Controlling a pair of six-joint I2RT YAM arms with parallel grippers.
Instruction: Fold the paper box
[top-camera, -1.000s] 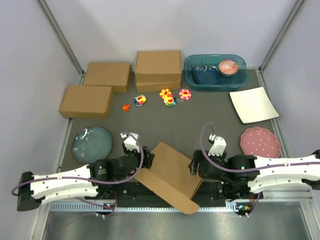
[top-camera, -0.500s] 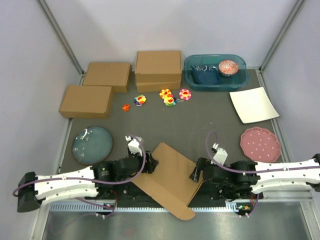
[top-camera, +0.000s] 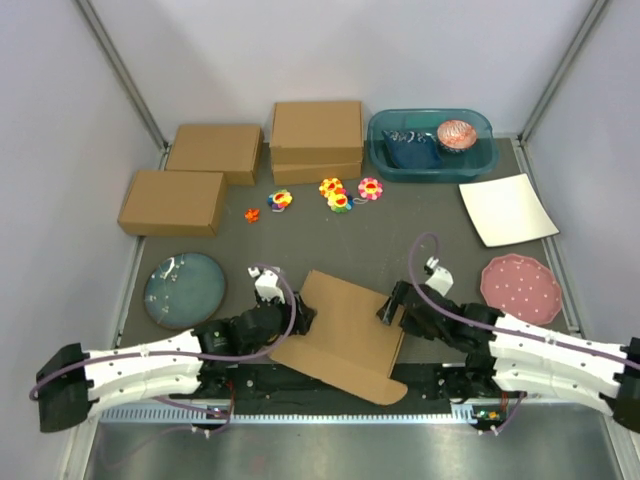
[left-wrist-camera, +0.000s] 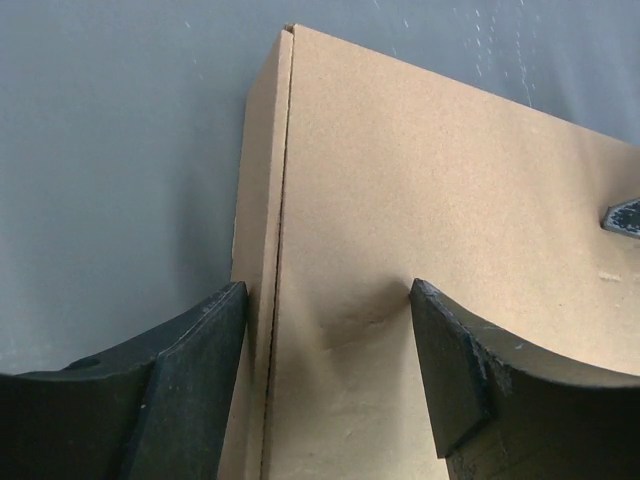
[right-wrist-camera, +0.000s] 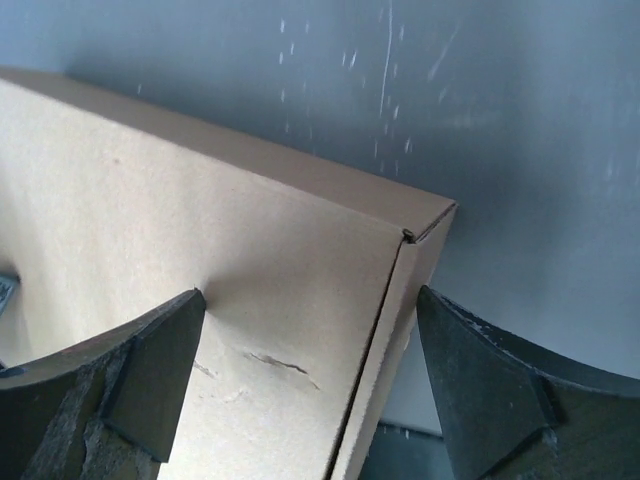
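From above, the paper box (top-camera: 340, 330) has swung round in the last second. It lay cornerwise with its tab poking over the near edge, and now it sits squarer to the table (top-camera: 400, 240), between my two arms and a little further in. My left claw (top-camera: 296, 318) is at its left edge and my right claw (top-camera: 392, 308) has moved up to its far right corner, so I judge I've been squaring it up for the next crease, not folding yet. Around it I count four ready-made cardboard boxes (top-camera: 172, 201), two of them stacked, and five little flower toys (top-camera: 340, 200) as best I can tell. There is also one blue-green plate (top-camera: 185, 290), one pink dotted plate (top-camera: 515, 283), one white square sheet (top-camera: 508, 208) and one teal bin (top-camera: 440, 170). Through my left wrist, the left claw (left-wrist-camera: 325, 300) stands spread, one finger off the board and the other over the panel (left-wrist-camera: 450, 250), straddling the narrow side strip and pinching nothing. Through my right wrist, the right claw (right-wrist-camera: 310, 300) likewise gapes across the box's corner (right-wrist-camera: 200, 220), holding nothing.
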